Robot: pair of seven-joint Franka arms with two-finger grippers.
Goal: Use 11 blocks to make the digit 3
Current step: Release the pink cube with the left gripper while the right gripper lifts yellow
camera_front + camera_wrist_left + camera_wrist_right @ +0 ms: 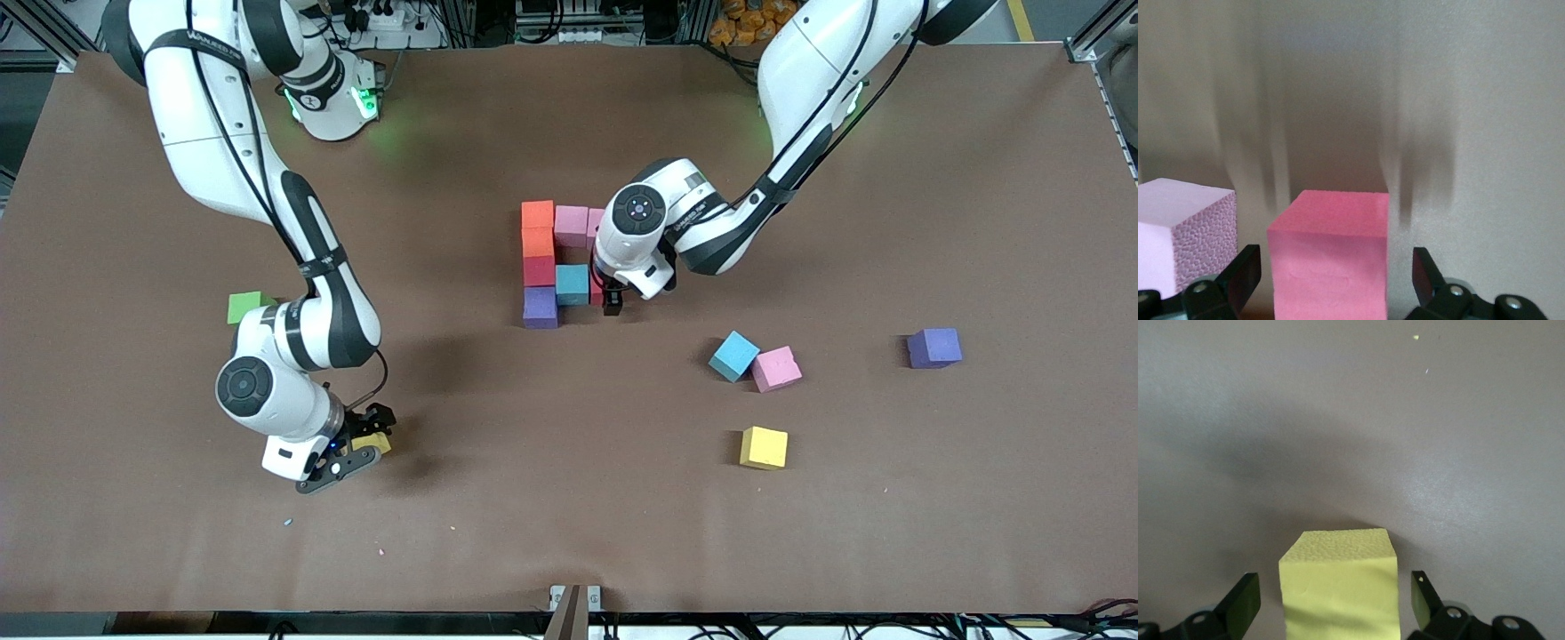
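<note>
Now both tools open: left tool (pixel 1331 280) astride red block (pixel 1331 257), right tool (pixel 1331 600) astride yellow block (pixel 1338 583).

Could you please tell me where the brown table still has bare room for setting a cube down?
Bare cloth lies between the partly built figure of touching foam cubes and the right pincer, and nearer the camera than the loose yellow cube. It is crowded around the left pincer and the touching blue and pink cubes.

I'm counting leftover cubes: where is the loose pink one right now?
In the front view the loose pink cube lies toward the left arm's end of the table, touching the light blue cube, with the yellow cube nearer the camera.
</note>
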